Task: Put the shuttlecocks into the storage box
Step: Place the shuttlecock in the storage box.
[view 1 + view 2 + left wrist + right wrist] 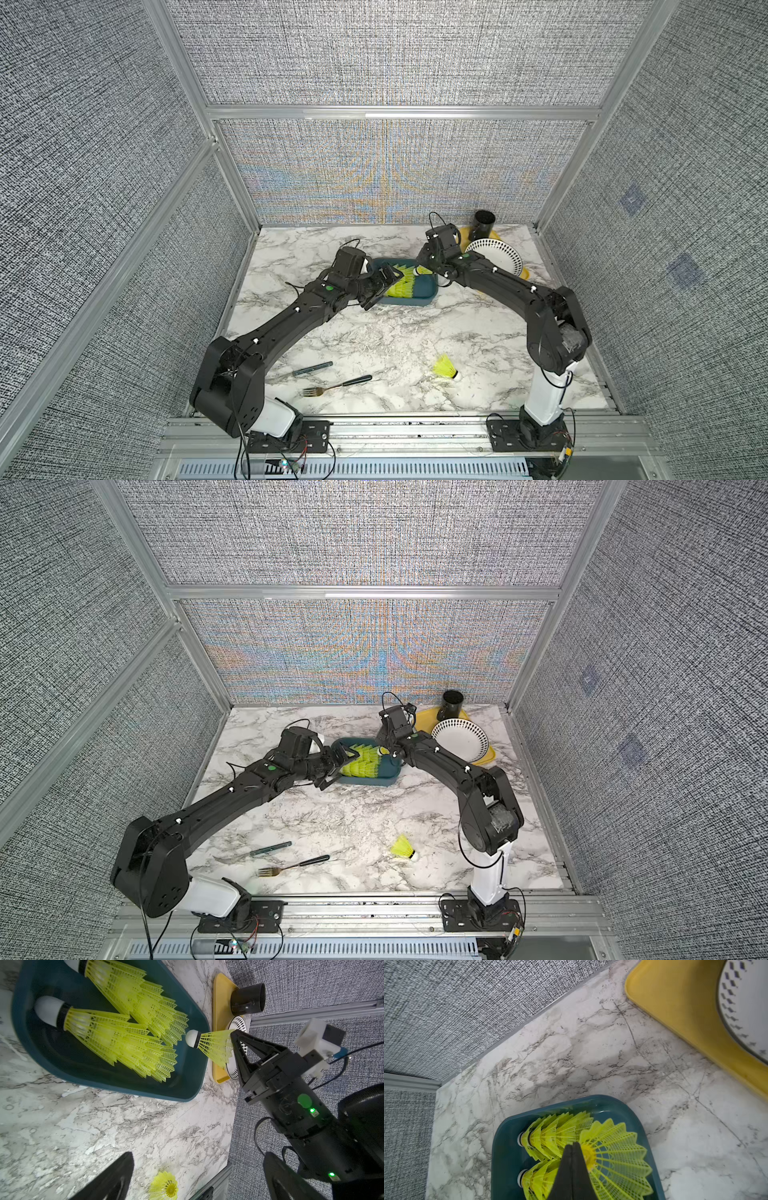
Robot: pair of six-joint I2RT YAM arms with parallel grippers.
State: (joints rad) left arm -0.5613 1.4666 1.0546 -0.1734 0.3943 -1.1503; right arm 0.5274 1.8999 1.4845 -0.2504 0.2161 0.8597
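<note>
One yellow-green plastic shuttlecock (212, 1047), pinched by the right end effector (572, 1145), hangs over the teal plastic box (124, 1088); left end effector (384, 291) gapes wide.

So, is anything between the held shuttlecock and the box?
Nothing visible does. The right tool, shut on the shuttlecock by its skirt, holds it over the end of the box. The nested rows lie just past its tip, with bare floor showing there.
</note>
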